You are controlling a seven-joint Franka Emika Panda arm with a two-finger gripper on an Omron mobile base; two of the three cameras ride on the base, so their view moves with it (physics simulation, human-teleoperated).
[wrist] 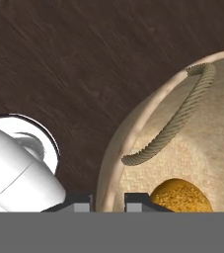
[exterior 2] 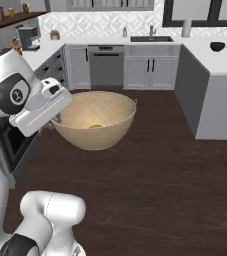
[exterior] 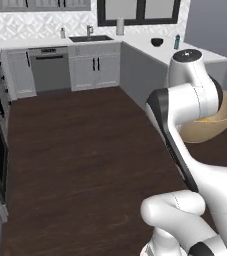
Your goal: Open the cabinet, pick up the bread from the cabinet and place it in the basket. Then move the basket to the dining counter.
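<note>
The woven basket (exterior 2: 96,120) is held aloft over the dark wood floor (exterior: 75,150), its rim pinched between the nearly closed jaws of the gripper (wrist: 108,202). The bread (wrist: 181,195) lies inside. The load is judged light and stiff, though likely to tilt with a one-sided rim grip.

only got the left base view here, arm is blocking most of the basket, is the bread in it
Observer: Yes, the hand view shows the bread lying on the basket floor.
Operator: are the jaws on the rim
Observer: The gripper has one fingertip on each side of the rim.
Operator: basket on a counter yet
Observer: No, the right base view shows it held above the dark wood floor.
</note>
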